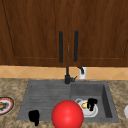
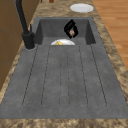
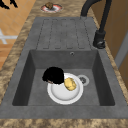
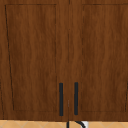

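Right hand [image 1: 92, 103] over a white plate [image 1: 90, 112] in the sink basin [image 1: 106, 100], beside a yellow food piece [image 1: 84, 105].

Nearest the front camera, a smooth red ball [image 1: 67, 114] sits at the sink's front edge, with the left hand [image 1: 34, 116] hanging over the ribbed grey drainboard [image 1: 47, 95], fingers pointing down and relaxed. In the matte grey basin, the round glossy plate carries the lumpy yellow piece; the right hand's fingers are curled just beside it, whether touching cannot be told. Behind stand the black faucet [image 1: 67, 75], the speckled stone counter [image 1: 12, 87] with a red-rimmed plate [image 1: 5, 105], and dark wood cabinet doors [image 4: 32, 57] with black bar handles [image 4: 61, 99].
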Robot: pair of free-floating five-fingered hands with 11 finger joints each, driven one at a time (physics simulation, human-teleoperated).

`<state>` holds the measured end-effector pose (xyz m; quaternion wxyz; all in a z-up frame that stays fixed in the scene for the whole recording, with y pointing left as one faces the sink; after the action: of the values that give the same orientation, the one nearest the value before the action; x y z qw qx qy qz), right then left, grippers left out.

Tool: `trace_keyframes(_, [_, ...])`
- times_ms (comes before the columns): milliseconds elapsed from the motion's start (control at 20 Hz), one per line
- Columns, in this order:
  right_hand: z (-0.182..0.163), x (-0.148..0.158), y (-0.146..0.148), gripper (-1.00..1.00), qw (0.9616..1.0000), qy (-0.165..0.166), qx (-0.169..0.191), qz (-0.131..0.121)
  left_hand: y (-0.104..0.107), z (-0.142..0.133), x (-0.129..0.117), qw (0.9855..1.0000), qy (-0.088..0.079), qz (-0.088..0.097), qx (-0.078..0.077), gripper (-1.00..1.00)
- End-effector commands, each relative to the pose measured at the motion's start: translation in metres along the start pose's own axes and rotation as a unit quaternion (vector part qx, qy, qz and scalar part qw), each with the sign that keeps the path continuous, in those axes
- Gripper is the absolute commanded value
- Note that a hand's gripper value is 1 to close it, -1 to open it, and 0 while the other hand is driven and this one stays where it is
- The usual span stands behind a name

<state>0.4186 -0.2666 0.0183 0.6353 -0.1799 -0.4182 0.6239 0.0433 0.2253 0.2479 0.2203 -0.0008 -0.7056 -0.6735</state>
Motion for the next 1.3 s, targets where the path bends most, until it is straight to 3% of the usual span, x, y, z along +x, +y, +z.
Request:
trace_keyframes(0, [-0.04, 0.0, 0.01, 1.0, 0.9998, 0.009, -0.009, 0.016, 0.0, 0.0, 0.0, 1.0, 0.0, 0.0, 0.0, 0.0])
trace_keyframes(200, [-0.081, -0.007, 0.02, 1.0, 0.9991, 0.022, -0.012, 0.033, 0.0, 0.0, 0.0, 1.0, 0.0, 0.0, 0.0, 0.0])
trace_keyframes(400, [-0.118, -0.013, 0.034, 1.0, 0.9992, 0.025, -0.011, 0.031, 0.0, 0.0, 0.0, 1.0, 0.0, 0.0, 0.0, 0.0])
trace_keyframes(650, [-0.119, -0.012, 0.034, 1.0, 0.9991, 0.029, 0.012, 0.027, 0.0, 0.0, 0.0, 1.0, 0.0, 0.0, 0.0, 0.0])
trace_keyframes(950, [-0.101, -0.019, 0.048, 1.0, 0.9994, 0.025, 0.014, 0.021, 0.0, 0.0, 0.0, 1.0, 0.0, 0.0, 0.0, 0.0])
trace_keyframes(1000, [-0.1, -0.019, 0.049, -1.0, 0.9995, 0.024, 0.004, 0.023, 0.0, 0.0, 0.0, 1.0, 0.0, 0.0, 0.0, 0.0])
trace_keyframes(1250, [-0.071, -0.015, 0.032, -1.0, 0.9989, 0.02, 0.041, 0.014, 0.0, 0.0, 0.0, 1.0, 0.0, 0.0, 0.0, 0.0])
